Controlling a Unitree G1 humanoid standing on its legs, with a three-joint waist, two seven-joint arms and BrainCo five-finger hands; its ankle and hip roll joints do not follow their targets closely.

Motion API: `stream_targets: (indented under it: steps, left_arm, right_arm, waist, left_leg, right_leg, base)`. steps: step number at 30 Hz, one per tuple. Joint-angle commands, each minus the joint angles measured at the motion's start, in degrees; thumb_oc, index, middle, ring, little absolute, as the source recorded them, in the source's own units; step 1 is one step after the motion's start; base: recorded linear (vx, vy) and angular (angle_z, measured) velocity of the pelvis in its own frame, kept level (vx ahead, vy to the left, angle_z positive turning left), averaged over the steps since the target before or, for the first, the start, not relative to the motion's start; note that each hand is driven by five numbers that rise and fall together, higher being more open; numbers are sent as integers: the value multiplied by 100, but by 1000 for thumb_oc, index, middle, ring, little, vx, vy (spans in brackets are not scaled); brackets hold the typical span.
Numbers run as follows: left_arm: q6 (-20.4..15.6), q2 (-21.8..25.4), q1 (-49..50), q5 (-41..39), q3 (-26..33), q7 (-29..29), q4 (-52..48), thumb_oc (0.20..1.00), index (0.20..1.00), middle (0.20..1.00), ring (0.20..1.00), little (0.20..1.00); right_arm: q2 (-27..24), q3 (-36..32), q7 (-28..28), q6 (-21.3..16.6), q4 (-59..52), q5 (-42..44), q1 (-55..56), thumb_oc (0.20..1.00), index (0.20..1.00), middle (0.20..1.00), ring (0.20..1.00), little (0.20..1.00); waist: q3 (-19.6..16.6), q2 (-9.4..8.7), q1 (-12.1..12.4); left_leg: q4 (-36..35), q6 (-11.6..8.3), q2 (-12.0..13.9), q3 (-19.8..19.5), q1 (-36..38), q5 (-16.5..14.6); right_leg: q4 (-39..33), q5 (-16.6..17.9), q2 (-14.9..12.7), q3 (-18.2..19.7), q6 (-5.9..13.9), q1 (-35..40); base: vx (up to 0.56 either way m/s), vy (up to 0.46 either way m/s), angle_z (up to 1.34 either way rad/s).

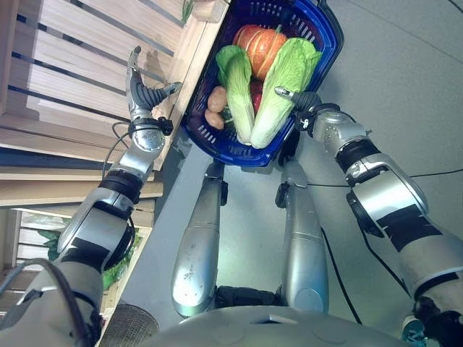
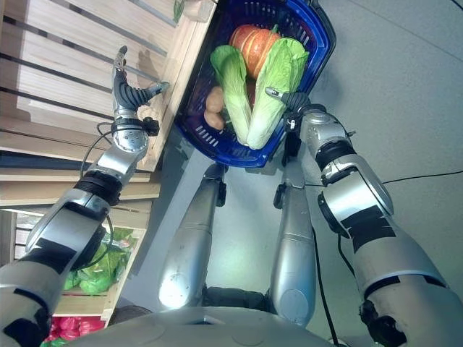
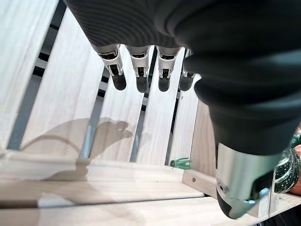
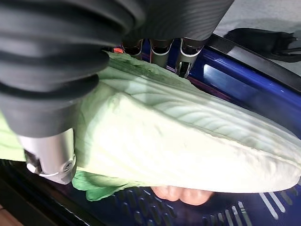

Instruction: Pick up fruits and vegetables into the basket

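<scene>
A blue basket (image 1: 330,45) in front of me holds an orange pumpkin (image 1: 260,42), two pale green cabbages and brown potatoes (image 1: 216,98). My right hand (image 1: 307,100) is at the basket's right side, over the right cabbage (image 1: 283,76). In the right wrist view its straight fingers (image 4: 160,51) reach down between that cabbage (image 4: 188,136) and the blue wall, and the thumb (image 4: 49,157) stands off on the near side. My left hand (image 1: 142,92) is raised over the slatted wooden shelf (image 1: 72,65), with its fingers (image 3: 141,77) spread, straight and empty.
The second cabbage (image 1: 239,87) leans left of the first. A small green stalk (image 3: 181,163) lies by the shelf's corner. Leafy greens (image 2: 95,269) and red produce (image 2: 62,329) sit on a lower shelf at the left. The basket's black handle (image 4: 263,36) hangs outside its rim.
</scene>
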Motion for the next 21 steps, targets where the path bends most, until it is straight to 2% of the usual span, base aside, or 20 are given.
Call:
stream_targets:
  steps: [1, 3, 4, 5, 10, 21]
  left_arm:
    - [-301, -154, 59, 40, 159, 214, -146, 1000, 1000, 1000, 1000, 1000]
    - [-307, -183, 61, 57, 155, 228, -155, 1000, 1000, 1000, 1000, 1000]
    - [-306, -196, 66, 63, 157, 234, -168, 1000, 1000, 1000, 1000, 1000]
    - [-311, -204, 75, 67, 161, 236, -174, 1000, 1000, 1000, 1000, 1000]
    - [-314, -291, 102, 81, 137, 333, -223, 1000, 1000, 1000, 1000, 1000]
    - [-341, -394, 149, 89, 105, 450, -231, 1000, 1000, 1000, 1000, 1000]
  right_arm:
    - [-82, -161, -47, 41, 64, -8, -241, 256, 256, 256, 256, 256]
    - [-100, -196, -143, 106, 128, -55, -260, 674, 674, 674, 674, 674]
    - [-103, -210, -184, 128, 151, -56, -260, 934, 934, 934, 934, 934]
    - [-114, -219, -200, 155, 169, -63, -264, 1000, 1000, 1000, 1000, 1000]
    - [-158, -283, -499, 364, 276, -165, -320, 1000, 1000, 1000, 1000, 1000]
    - [-197, -352, -848, 402, 420, -390, -351, 1000, 1000, 1000, 1000, 1000]
  waist:
    - [-128, 643, 10]
    - [-128, 651, 11]
    - [-128, 657, 12]
    - [-128, 661, 13]
    - [-128, 720, 8]
    - [-128, 764, -17]
  left_leg:
    - [-614, 295, -490, 92, -33, 408]
    - [-607, 291, -486, 92, -59, 419]
    - [-606, 290, -487, 92, -65, 424]
    - [-606, 289, -487, 92, -69, 426]
    - [-582, 291, -479, 113, -119, 439]
    - [-594, 299, -485, 129, -113, 451]
  right_leg:
    - [770, -1072, 343, -494, 143, 123]
    - [780, -1065, 336, -495, 145, 98]
    - [780, -1059, 334, -496, 146, 91]
    - [781, -1059, 332, -495, 147, 88]
    - [826, -1052, 329, -470, 147, 12]
    - [828, -1029, 336, -441, 147, -15]
  base:
    - [0, 0, 0]
    - [0, 0, 0]
    - [0, 0, 0]
    - [0, 0, 0]
    - [0, 0, 0]
    - [0, 0, 0]
